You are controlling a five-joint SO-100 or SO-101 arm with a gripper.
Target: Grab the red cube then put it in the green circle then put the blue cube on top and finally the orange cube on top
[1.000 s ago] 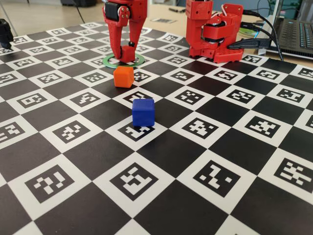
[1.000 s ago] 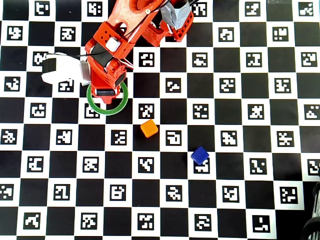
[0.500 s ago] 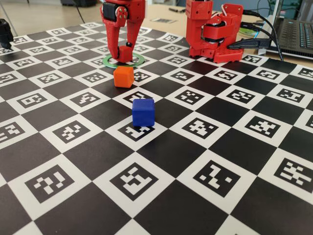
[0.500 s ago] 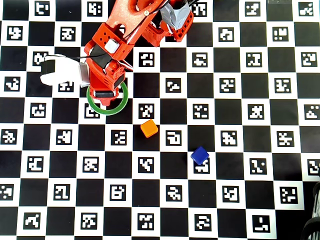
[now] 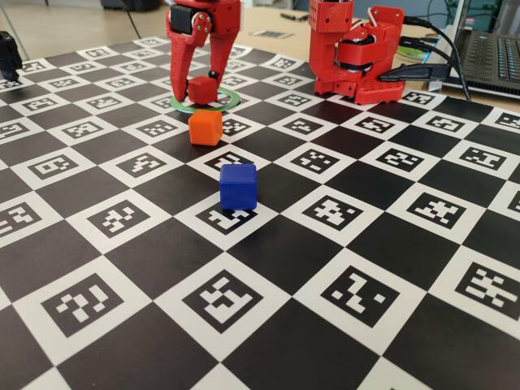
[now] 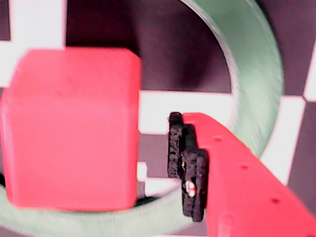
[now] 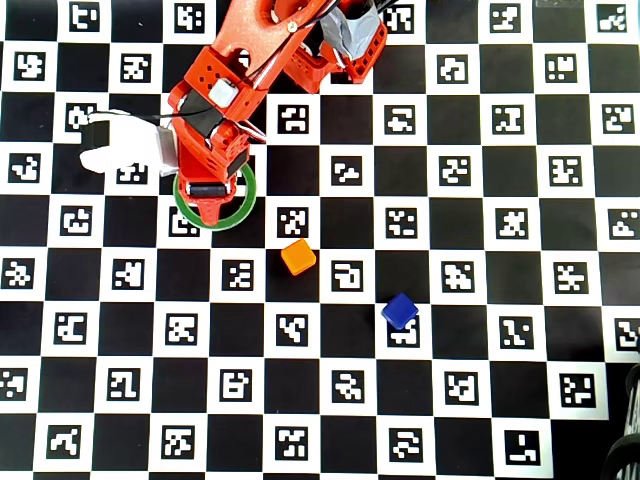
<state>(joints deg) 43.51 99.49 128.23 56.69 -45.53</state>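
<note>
1. I see the red cube sitting inside the green circle, and in the wrist view the cube rests within the ring with its near edge over the band.
2. My gripper is released: the wrist view shows a clear gap of checkerboard between the padded finger and the cube's side, so nothing is clamped.
3. I judge the cube was set there deliberately as the base of the stack, and the jaws stand spread so the arm can lift away without dragging it.
4. The orange cube lies just outside the circle, toward the fixed camera; the blue cube lies farther out along that line, well apart from the circle.
5. Compared with a second ago, the fingers have opened from around the cube, and the cube now shows plainly between them in the fixed view; orange and blue have not moved.
</note>
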